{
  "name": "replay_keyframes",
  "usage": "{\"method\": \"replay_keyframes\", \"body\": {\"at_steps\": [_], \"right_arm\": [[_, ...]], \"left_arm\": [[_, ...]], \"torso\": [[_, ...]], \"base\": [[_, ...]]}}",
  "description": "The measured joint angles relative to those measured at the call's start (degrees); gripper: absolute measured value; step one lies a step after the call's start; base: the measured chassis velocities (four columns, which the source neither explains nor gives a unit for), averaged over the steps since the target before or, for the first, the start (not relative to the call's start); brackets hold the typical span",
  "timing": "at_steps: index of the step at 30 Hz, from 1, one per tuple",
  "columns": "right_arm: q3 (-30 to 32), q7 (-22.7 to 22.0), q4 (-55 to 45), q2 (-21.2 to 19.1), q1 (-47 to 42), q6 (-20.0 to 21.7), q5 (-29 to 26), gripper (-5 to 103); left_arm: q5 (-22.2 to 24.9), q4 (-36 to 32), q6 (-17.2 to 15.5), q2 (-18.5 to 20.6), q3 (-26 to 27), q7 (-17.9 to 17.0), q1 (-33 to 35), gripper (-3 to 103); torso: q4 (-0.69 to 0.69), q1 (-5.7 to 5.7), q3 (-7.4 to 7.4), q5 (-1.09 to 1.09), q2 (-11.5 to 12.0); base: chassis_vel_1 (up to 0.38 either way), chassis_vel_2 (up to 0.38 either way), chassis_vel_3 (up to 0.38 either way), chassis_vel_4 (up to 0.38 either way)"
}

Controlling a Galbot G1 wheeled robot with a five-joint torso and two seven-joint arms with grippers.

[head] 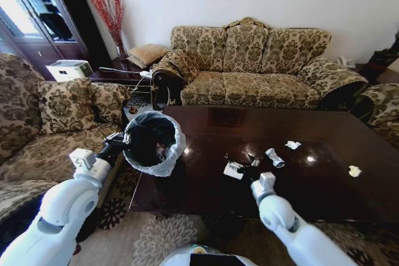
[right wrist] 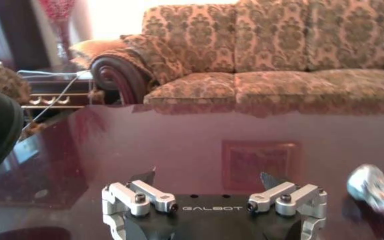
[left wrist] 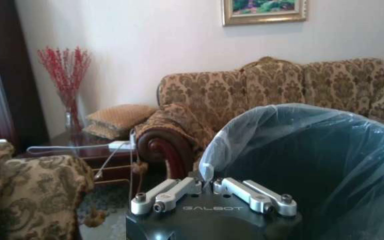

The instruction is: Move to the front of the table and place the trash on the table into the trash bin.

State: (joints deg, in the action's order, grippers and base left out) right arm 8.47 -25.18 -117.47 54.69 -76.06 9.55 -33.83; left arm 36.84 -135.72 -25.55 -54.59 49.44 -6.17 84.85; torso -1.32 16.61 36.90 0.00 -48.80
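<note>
My left gripper (head: 123, 142) is shut on the rim of the trash bin (head: 153, 142), a black bin with a whitish bag liner, and holds it tilted over the table's left corner. In the left wrist view the fingers (left wrist: 178, 189) pinch the liner edge of the bin (left wrist: 312, 165). The dark glossy table (head: 206, 135) carries the trash: a white wrapper (head: 233, 170), a crushed silver can (head: 274, 157), a white paper bit (head: 292, 144) and a yellowish paper bit (head: 354, 171). My right gripper (head: 240, 161) hovers open just above the wrapper, with the can (right wrist: 375, 192) off to one side.
A patterned sofa (head: 262, 66) stands behind the table and another sofa (head: 56, 123) lies to the left. A side table with a vase of red twigs (head: 111, 14) fills the back-left corner. Patterned carpet (head: 149, 241) lies along the table's near edge.
</note>
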Motion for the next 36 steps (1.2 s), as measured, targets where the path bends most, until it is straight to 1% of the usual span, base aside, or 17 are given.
{"method": "replay_keyframes", "body": {"at_steps": [6,9,12,13,14,15,17,20,23,26,27,29,30,32,33,35,36], "right_arm": [[-2.30,1.36,3.01,5.53,0.91,-1.16,0.46,100],[-3.57,1.13,3.97,7.42,1.80,-1.02,-0.10,100],[-4.33,1.12,4.70,8.20,2.56,-0.76,-0.12,100],[-4.92,1.04,5.09,8.50,3.25,-0.38,-0.19,103],[-4.92,1.04,5.09,8.50,3.25,-0.38,-0.19,103],[-5.54,1.10,5.43,8.86,3.89,0.14,-0.28,101],[-5.80,1.21,5.56,9.00,4.13,0.30,-0.33,99],[-7.02,1.43,6.74,9.50,5.37,1.09,-0.64,92],[-7.46,0.99,7.57,9.73,6.07,1.43,-1.07,91],[-8.43,-0.86,7.79,9.87,7.07,2.02,-2.51,90],[-9.00,-1.57,7.81,9.95,7.50,2.19,-2.94,89],[-10.15,-2.48,7.76,10.27,8.36,2.70,-3.42,81],[-10.15,-2.48,7.76,10.27,8.36,2.70,-3.42,81],[-10.59,-2.48,7.74,10.27,8.57,3.10,-3.19,73],[-10.59,-2.48,7.74,10.27,8.57,3.10,-3.19,73],[-10.74,-2.49,7.97,10.12,8.52,3.28,-2.79,61],[-10.74,-2.49,7.97,10.12,8.52,3.28,-2.79,61]], "left_arm": [[-0.02,0.88,0.70,0.33,0.19,0.77,0.16,1],[0.00,0.95,1.08,0.54,0.24,1.32,0.22,1],[0.03,0.96,1.25,0.58,0.22,1.39,0.18,1],[0.05,0.96,1.25,0.56,0.11,1.41,0.10,1],[0.05,0.96,1.25,0.56,0.11,1.41,0.10,1],[0.05,0.97,1.25,0.49,-0.05,1.41,0.02,1],[0.06,0.98,1.25,0.49,-0.10,1.41,-0.01,1],[0.08,1.02,1.18,0.52,-0.34,1.40,-0.34,1],[0.08,1.02,1.12,0.53,-0.38,1.36,-0.42,1],[0.05,1.03,1.05,0.39,-0.38,1.34,-0.41,1],[0.01,1.02,1.03,0.31,-0.38,1.34,-0.38,1],[-0.18,1.02,0.99,0.18,-0.38,1.33,-0.38,1],[-0.18,1.02,0.99,0.18,-0.38,1.33,-0.38,1],[-0.24,0.91,0.76,0.22,-0.38,1.29,-0.58,1],[-0.24,0.91,0.76,0.22,-0.38,1.29,-0.58,1],[-0.25,0.46,0.60,0.32,-0.24,1.28,-0.71,1],[-0.25,0.46,0.60,0.32,-0.24,1.28,-0.71,1]], "torso": [[-0.01,0.01,0.01,-0.01,0.00],[0.03,0.02,0.01,0.00,0.00],[0.04,0.02,0.01,0.00,0.00],[0.01,0.02,0.01,0.00,0.00],[0.01,0.02,0.01,0.00,0.00],[-0.04,0.01,0.01,0.00,0.00],[-0.04,0.01,0.01,0.00,0.00],[0.00,0.01,0.01,-0.01,0.00],[0.00,0.01,0.01,0.01,0.01],[0.01,0.01,0.01,0.00,0.01],[0.00,0.01,0.01,0.00,0.01],[-0.01,0.01,0.01,0.00,0.01],[-0.01,0.01,0.01,0.00,0.01],[0.00,0.01,0.01,0.00,0.01],[0.00,0.01,0.01,0.00,0.01],[0.00,0.01,0.01,0.01,0.01],[0.00,0.01,0.01,0.01,0.01]], "base": [[-0.042,-0.058,-0.066,-0.058],[-0.068,-0.079,-0.070,-0.081],[-0.067,-0.047,-0.059,-0.070],[0.000,0.000,0.000,0.000],[0.000,0.000,0.000,0.000],[0.000,0.000,0.000,0.000],[0.000,0.000,0.000,0.000],[0.000,0.000,0.000,0.000],[0.000,0.000,0.000,0.000],[0.000,0.000,0.000,0.000],[0.000,0.000,0.000,0.000],[0.000,0.000,0.000,0.000],[0.000,0.000,0.000,0.000],[0.000,0.000,0.000,0.000],[0.000,0.000,0.000,0.000],[0.000,0.000,0.000,0.000],[0.000,0.000,0.000,0.000]]}}
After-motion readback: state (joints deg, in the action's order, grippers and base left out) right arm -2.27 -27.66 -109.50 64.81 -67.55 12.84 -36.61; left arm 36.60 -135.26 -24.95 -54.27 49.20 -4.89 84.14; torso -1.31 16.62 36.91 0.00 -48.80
